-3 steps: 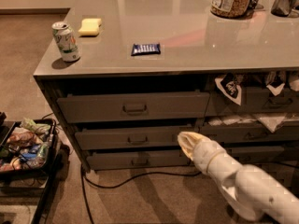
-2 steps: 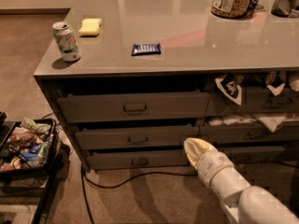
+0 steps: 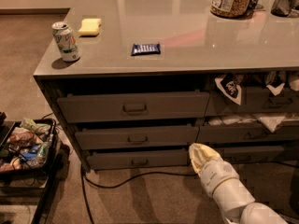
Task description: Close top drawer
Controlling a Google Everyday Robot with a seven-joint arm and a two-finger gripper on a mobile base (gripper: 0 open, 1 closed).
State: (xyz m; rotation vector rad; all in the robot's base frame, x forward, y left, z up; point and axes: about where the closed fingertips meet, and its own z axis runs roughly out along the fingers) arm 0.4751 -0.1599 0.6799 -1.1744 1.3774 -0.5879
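The top drawer (image 3: 133,107) juts slightly past the edge of the grey surface (image 3: 196,41), with open carpet (image 3: 154,199) in front. The hand (image 3: 200,154) hangs low beside the bottom drawer (image 3: 138,159)'s right end; it is closed. A can (image 3: 65,42) and a blue packet (image 3: 145,49) sit on top. Since a second ago the hand has drawn back and rightward.

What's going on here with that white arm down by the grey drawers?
A one-armed robot is working at a counter with drawers; its job is to close the top drawer. Right now nothing is being handled. The gripper sits low, beside the right end of the bottom drawer, well below and to the right of the top drawer's handle. The top drawer seems to stand slightly out. A soda can, a yellow sponge and a blue packet lie on the counter.
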